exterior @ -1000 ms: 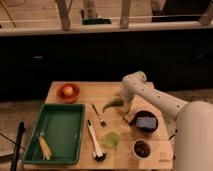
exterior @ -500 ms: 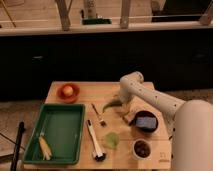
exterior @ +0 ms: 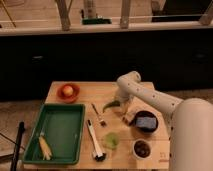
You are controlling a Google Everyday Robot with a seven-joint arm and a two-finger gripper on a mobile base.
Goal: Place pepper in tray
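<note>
Gripper [exterior: 121, 104] low over wooden table [exterior: 90, 91], touching or just beside green pepper [exterior: 110, 105], grasp impossible to tell, pepper outside dark-green tray [exterior: 62, 125], to its right, corn cob [exterior: 45, 146] inside tray

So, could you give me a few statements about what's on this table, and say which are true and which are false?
1. The pepper is already in the tray. False: it is out on the table, right of the tray, beside the gripper.
2. A corn cob lies in the tray. True.
3. The orange bowl is empty. False: a round fruit sits in it.
4. The gripper is close to the pepper. True.
</note>
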